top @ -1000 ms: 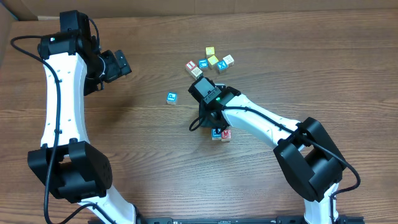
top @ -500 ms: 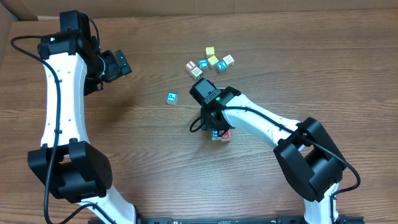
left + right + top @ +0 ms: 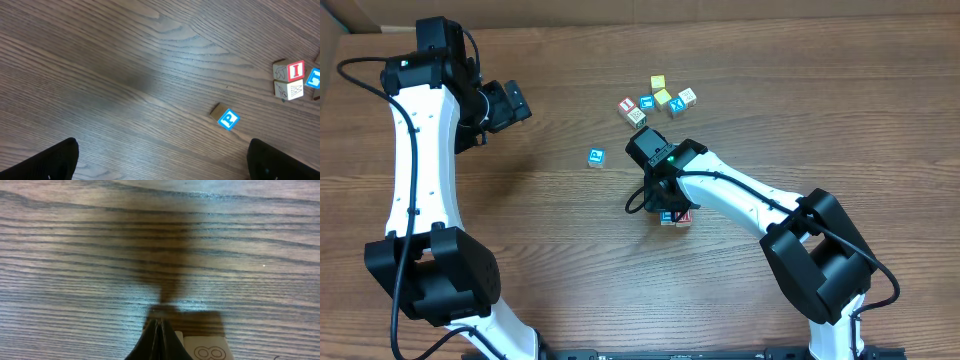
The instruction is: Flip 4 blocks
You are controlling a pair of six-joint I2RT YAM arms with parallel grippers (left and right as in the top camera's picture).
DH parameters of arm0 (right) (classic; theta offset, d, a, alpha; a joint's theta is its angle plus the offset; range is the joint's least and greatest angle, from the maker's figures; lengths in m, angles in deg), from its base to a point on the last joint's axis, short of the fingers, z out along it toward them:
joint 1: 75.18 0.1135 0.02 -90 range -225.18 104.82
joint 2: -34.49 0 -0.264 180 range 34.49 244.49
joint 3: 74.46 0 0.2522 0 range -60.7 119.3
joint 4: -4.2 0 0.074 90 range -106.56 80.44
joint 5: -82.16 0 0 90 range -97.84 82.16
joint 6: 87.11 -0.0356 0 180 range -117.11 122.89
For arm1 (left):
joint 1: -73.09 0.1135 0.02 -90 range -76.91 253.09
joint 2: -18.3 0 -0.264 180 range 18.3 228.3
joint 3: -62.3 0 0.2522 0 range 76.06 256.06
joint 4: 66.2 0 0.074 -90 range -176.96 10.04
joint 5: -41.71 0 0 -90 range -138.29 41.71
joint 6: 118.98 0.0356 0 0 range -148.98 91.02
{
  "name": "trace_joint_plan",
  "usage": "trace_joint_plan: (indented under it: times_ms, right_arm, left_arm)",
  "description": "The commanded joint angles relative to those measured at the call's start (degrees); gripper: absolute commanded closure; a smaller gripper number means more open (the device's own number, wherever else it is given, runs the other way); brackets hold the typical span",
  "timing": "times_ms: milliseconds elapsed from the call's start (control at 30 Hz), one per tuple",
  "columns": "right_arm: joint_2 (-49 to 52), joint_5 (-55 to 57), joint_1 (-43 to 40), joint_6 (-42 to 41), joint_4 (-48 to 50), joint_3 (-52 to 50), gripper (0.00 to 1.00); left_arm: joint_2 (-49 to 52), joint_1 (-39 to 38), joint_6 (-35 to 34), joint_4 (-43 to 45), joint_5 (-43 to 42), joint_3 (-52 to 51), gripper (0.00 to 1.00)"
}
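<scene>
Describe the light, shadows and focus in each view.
Overhead: even light, sharp throughout. Left wrist: a soft shadow patch on the table; the P block is crisp, the fingers of the open left hand are dark blurs at the bottom corners. Right wrist: the shut right hand casts a broad dark shadow up the wood, with pale glare along the top edge.
</scene>
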Motion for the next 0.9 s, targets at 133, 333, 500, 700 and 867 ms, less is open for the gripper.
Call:
trace_joint_plan:
  times_ms: [133, 333, 500, 700, 867]
  right_arm:
    - [0.1, -1.4, 0.2, 0.0, 0.1, -0.2, 0.96]
    - [0.1, -1.4, 0.2, 0.0, 0.0, -0.2, 0.96]
    - [0.1, -1.2, 0.1, 2.1, 0.9, 0.0, 0.94]
    - [0.1, -3.9, -0.4, 5.1, 2.5, 3.1, 0.93]
    - [0.1, -9.3, 0.5, 6.9, 2.6, 3.5, 0.93]
  left_arm:
    - [0.4, 0.0, -0.8, -0.1, 0.3, -0.1, 0.00]
    - [0.4, 0.0, -0.8, -0.1, 0.3, -0.1, 0.00]
    - [0.4, 0.0, -0.8, -0.1, 0.3, -0.1, 0.00]
    - [0.4, 0.0, -0.8, -0.1, 0.3, -0.1, 0.00]
    - [0.4, 0.0, -0.8, -0.1, 0.3, -0.1, 0.00]
